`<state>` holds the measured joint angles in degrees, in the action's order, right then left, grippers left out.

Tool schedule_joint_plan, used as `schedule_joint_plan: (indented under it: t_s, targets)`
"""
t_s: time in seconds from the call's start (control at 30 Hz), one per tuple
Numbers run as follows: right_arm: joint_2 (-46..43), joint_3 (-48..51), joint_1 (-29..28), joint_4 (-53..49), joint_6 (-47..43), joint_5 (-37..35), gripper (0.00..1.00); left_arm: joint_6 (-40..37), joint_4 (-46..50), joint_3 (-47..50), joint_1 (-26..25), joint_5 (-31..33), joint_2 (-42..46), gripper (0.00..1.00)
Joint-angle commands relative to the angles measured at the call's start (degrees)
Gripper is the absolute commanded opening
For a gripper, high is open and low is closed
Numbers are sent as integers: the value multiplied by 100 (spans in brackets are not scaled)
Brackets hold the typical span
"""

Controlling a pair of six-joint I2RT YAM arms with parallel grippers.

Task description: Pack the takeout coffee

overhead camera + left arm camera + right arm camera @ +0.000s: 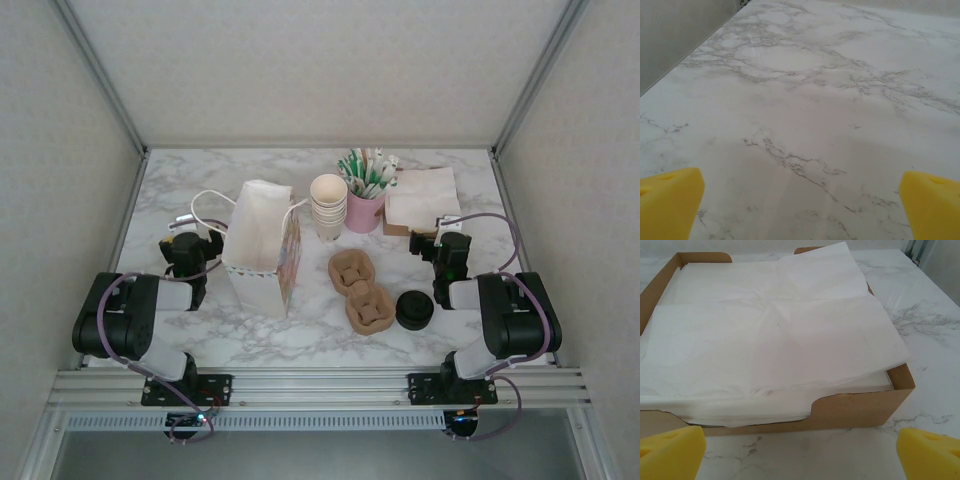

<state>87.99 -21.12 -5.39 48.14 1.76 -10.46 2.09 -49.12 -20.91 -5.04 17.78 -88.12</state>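
My left end effector (pixel 800 210) is spread wide, with its two yellow fingers (pixel 667 200) far apart at the bottom corners of the left wrist view. In front of it is just the white marble table (pixel 800 100), with a grey wall along the left side. My right end effector (pixel 800 452) is spread wide too and is not pinching anything. Its yellow fingers (pixel 670 452) sit low in front of a brown box (pixel 860 407) full of white paper sheets (pixel 770 325). The top sheet lies a bit crooked and hangs over the right edge of the box. From above, a white paper bag (pixel 262 245) stands up near my left arm, with its white handles up. Behind it and to the right is a stack of cream cups (pixel 328 205). Just beside the stack is a pink cup (pixel 364 212) holding green and white sticks (pixel 366 172). In the middle of the table lies a brown cup holder (pixel 360 292). Just to its right, near my right arm, is a short round black stack of lids (pixel 414 310). I cannot tell where the takeout coffee is
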Motion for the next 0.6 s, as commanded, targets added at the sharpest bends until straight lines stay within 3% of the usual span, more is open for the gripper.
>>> schedule_joint_plan:
  t_s: [0.0, 0.2, 0.37, 0.47, 0.5, 0.57]
  targets:
    - [8, -120, 32, -24, 52, -84, 99, 2, -155, -98, 54, -117, 2, 100]
    - [-90, -153, 30, -157, 82, -197, 99, 87, -54, -113, 56, 101, 103, 100]
    - [-1220, -265, 21, -1427, 352, -600, 99, 134, -626, 302, 102, 68, 316, 100]
    - [-2096, -670, 27, -2948, 723, -746, 99, 101, -661, 349, 98, 42, 408, 100]
    - [-2297, -845, 26, -3417, 809, -760, 99, 157, -323, 305, 66, 373, 684, 100]
    - [-2661, -1261, 25, -4517, 1144, -817, 99, 509, 1491, -252, 119, 1059, 1634, 100]
